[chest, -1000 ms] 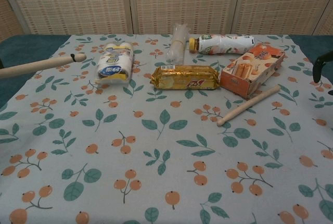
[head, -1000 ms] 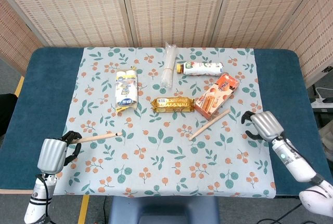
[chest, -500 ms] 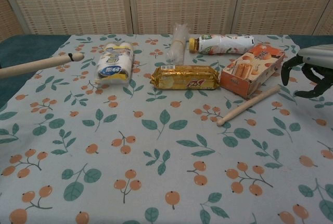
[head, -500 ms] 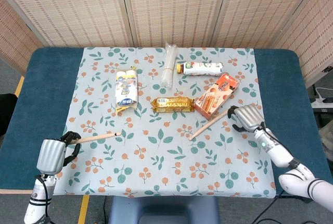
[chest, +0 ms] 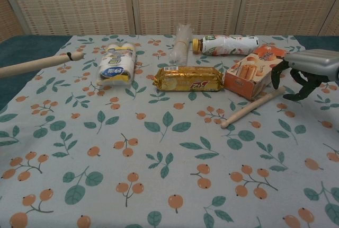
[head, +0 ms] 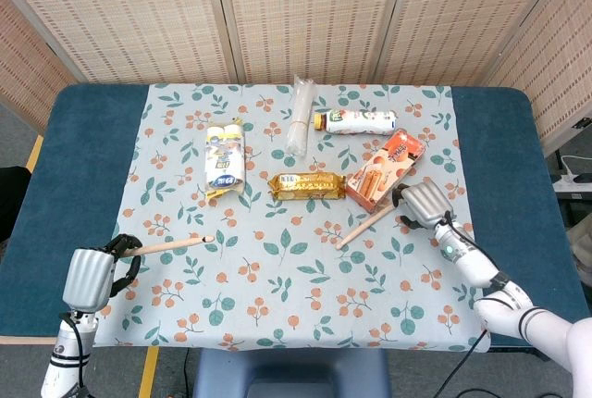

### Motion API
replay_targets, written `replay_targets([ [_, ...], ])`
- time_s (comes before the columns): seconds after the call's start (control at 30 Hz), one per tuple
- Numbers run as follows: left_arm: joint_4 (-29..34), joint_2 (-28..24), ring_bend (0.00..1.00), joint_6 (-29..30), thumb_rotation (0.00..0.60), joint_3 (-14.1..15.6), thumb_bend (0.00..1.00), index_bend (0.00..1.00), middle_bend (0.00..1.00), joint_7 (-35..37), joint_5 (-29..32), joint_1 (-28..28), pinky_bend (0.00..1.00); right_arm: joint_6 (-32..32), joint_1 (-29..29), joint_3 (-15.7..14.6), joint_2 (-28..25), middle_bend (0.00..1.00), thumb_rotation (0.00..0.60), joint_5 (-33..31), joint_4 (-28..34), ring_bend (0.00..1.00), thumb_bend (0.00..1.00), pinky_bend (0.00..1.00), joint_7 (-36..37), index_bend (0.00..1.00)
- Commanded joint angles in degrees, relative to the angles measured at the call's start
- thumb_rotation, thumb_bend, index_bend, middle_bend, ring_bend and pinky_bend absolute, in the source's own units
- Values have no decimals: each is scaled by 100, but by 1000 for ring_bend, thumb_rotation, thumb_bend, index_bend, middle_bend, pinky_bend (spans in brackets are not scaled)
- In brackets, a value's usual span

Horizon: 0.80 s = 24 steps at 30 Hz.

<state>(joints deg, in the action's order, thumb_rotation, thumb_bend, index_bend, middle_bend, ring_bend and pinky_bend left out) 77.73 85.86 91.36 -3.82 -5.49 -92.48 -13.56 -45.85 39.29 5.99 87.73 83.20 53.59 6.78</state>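
Head view. The left hand (head: 91, 277) holds one wooden stick (head: 168, 245) at its near end, fingers wrapped round it; the stick points inward over the leaf-and-berry tablecloth (head: 277, 296). The right hand (head: 424, 202) sits over the outer end of the second wooden stick (head: 372, 220), which lies flat on the cloth just in front of the orange snack box (head: 386, 169). Judged step: the right hand's approach to grasp the second stick. The next move calls for a descent with the fingers either side of the stick's end, clear of the box edge, then closure. From this angle the right hand's fingers show past its back, but contact with the stick cannot be confirmed.

Chest view. The right hand (chest: 310, 69) shows its dark fingers spread apart and curved downward, straddling the tip of the second wooden stick (chest: 253, 106); nothing is clamped between them. Whether a fingertip touches the stick cannot be determined. The left hand is cut off by the frame's left edge; only the held stick (chest: 37, 63) projects in, raised above the cloth. Behind lie a gold biscuit packet (chest: 188, 78), a yellow-and-white pack (chest: 117, 63), a clear wrapped sleeve (chest: 181, 43) and a bottle (chest: 226, 44) on its side; their print is too small to read.
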Motion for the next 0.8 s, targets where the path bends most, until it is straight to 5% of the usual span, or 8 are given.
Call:
replay_targets([
  [0.03, 6, -5, 1000, 12, 600, 0, 507, 756, 804, 11, -14, 6, 1000, 22, 89, 1, 204, 368, 600, -15, -269, 724, 257, 896, 85, 484],
  [0.8, 18, -35, 1000, 59, 600, -7, 507, 756, 803, 90, -64, 60, 1000, 54, 254, -283, 981, 391, 600, 158, -1406, 734, 257, 908, 521, 512],
])
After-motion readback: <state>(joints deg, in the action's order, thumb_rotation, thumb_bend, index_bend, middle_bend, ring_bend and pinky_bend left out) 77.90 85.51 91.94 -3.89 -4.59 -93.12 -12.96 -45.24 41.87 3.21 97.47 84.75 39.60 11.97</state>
